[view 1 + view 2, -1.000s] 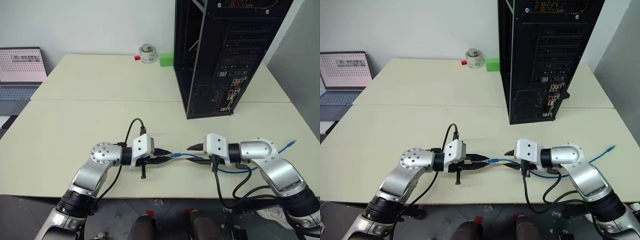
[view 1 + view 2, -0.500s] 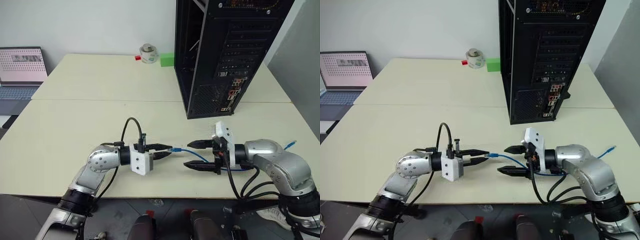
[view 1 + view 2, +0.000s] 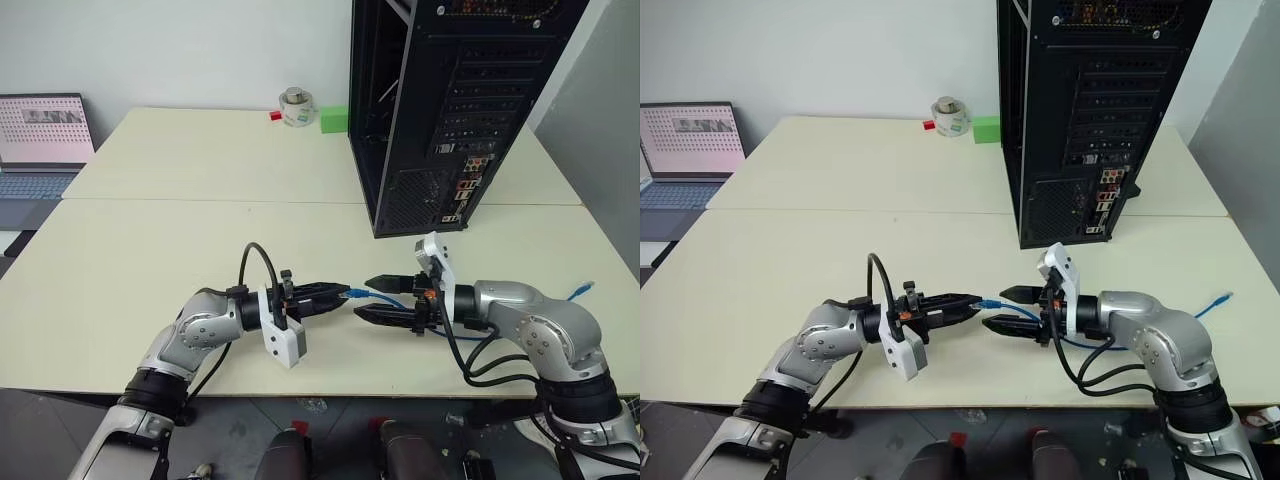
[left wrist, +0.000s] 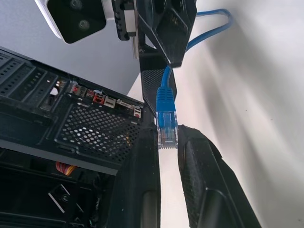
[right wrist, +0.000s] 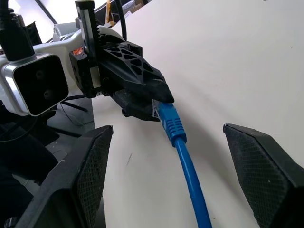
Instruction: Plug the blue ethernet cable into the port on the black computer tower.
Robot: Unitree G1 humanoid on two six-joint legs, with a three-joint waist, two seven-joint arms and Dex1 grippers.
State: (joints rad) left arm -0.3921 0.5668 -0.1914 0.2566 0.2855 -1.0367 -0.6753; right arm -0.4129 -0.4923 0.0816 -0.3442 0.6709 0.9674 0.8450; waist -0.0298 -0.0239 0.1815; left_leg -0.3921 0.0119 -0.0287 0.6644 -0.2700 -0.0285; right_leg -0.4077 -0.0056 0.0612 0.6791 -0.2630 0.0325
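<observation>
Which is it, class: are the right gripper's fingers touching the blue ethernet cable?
Apart. In the right wrist view, the fingers stand wide on either side of the blue ethernet cable, with bare table between.

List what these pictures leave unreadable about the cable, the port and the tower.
- The port: too small in both eye views to pick out among the black computer tower's rear connectors.
- Tower top: cut off by the picture edge.
- The blue ethernet cable: its middle run is hidden behind the right gripper and arm.
- Plug's latch side: hidden between the left gripper's fingers.
</observation>
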